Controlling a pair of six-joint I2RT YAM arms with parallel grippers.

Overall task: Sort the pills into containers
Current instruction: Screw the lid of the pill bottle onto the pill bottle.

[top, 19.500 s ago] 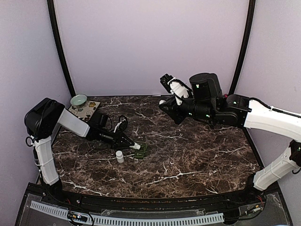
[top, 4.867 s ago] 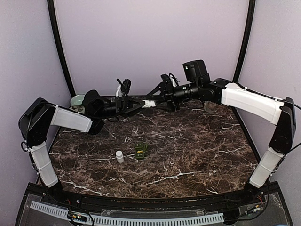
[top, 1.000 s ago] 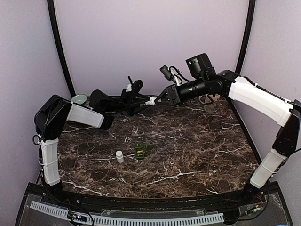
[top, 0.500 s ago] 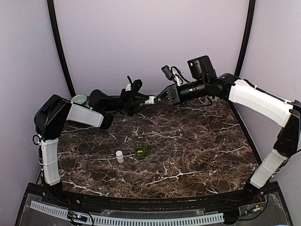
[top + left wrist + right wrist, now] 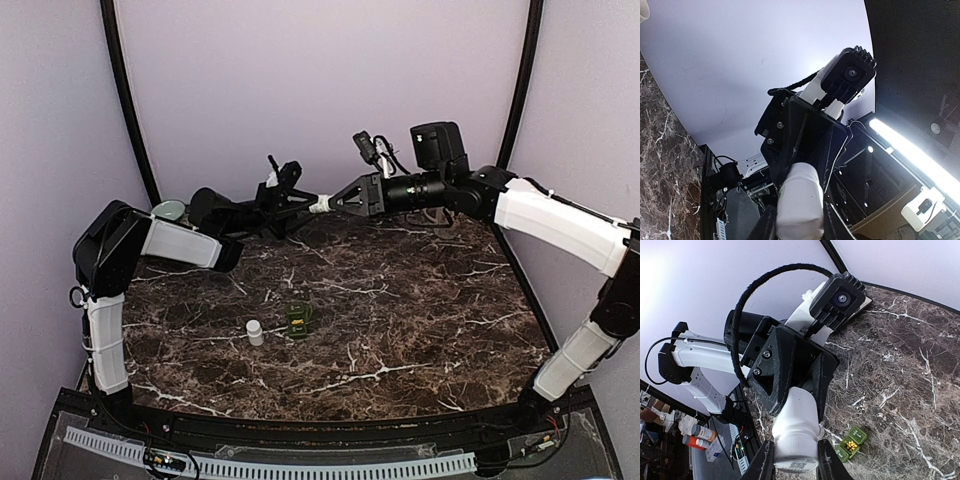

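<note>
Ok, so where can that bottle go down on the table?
The right half of the table is bare, from the green box to the right edge. The front strip is free too. It's crowded mid-left, where the small bottle stands beside the box, and at the back, where the arms hold the white bottle.

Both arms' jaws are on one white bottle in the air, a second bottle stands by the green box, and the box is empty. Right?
Not empty: the right wrist view shows yellow pills in one compartment of the green box. The rest stands: both arms' jaws are on the white bottle in the air, a second bottle beside the box.
</note>
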